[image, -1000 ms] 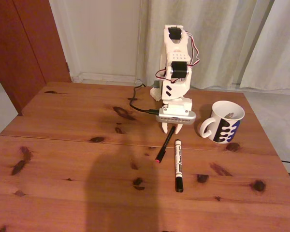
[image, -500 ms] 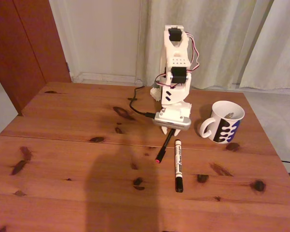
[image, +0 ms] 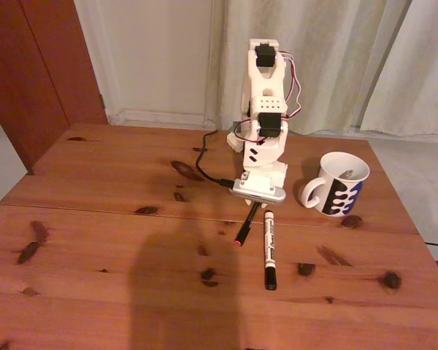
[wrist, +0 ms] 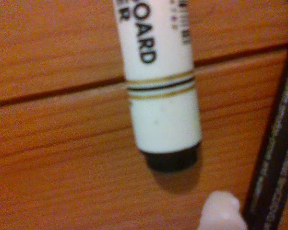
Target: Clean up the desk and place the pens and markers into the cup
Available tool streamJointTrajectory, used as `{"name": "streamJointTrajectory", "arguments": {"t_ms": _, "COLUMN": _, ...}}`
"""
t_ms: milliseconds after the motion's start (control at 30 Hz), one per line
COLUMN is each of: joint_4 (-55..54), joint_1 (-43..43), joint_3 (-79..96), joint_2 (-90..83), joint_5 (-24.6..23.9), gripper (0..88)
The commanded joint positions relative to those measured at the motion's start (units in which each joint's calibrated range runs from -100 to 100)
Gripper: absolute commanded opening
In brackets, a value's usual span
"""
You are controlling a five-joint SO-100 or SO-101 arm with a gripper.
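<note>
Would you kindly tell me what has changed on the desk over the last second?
The gripper has tilted and come down lower over the upper end of the black pen, beside the white marker. Whether it has closed on anything cannot be told. Pen, marker and cup lie where they were on the desk.

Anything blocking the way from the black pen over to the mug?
Nothing visible. In the fixed view the black pen lies under the gripper, with the marker beside it, nearer the camera. Bare desk lies between them and the mug, whose mouth faces up.
</note>
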Motion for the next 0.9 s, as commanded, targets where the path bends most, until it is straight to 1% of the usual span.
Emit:
{"name": "streamJointTrajectory", "arguments": {"t_ms": 0, "joint_4": -0.3, "joint_1": 1.0, "joint_3": -2.3, "joint_2": 0.8, "joint_5": 0.3, "gripper": 12.1}}
{"name": "streamJointTrajectory", "arguments": {"t_ms": 67, "joint_4": -0.4, "joint_1": 1.1, "joint_3": -2.7, "joint_2": 1.2, "joint_5": 0.3, "gripper": 9.3}}
{"name": "streamJointTrajectory", "arguments": {"t_ms": 167, "joint_4": -0.4, "joint_1": 1.1, "joint_3": -2.7, "joint_2": 0.9, "joint_5": 0.3, "gripper": 0.0}}
{"name": "streamJointTrajectory", "arguments": {"t_ms": 333, "joint_4": -0.5, "joint_1": 1.1, "joint_3": -3.3, "joint_2": 0.2, "joint_5": -0.1, "gripper": 0.8}}
{"name": "streamJointTrajectory", "arguments": {"t_ms": 467, "joint_4": -4.2, "joint_1": 1.2, "joint_3": -3.9, "joint_2": -6.0, "joint_5": -0.3, "gripper": 0.8}}
{"name": "streamJointTrajectory", "arguments": {"t_ms": 567, "joint_4": -9.2, "joint_1": 2.0, "joint_3": -3.9, "joint_2": -11.4, "joint_5": -0.4, "gripper": 0.8}}
{"name": "streamJointTrajectory", "arguments": {"t_ms": 700, "joint_4": -16.9, "joint_1": 2.5, "joint_3": -3.5, "joint_2": -19.1, "joint_5": -2.3, "gripper": 0.8}}
{"name": "streamJointTrajectory", "arguments": {"t_ms": 867, "joint_4": -29.5, "joint_1": 3.8, "joint_3": 2.6, "joint_2": -28.7, "joint_5": -4.2, "gripper": 0.7}}
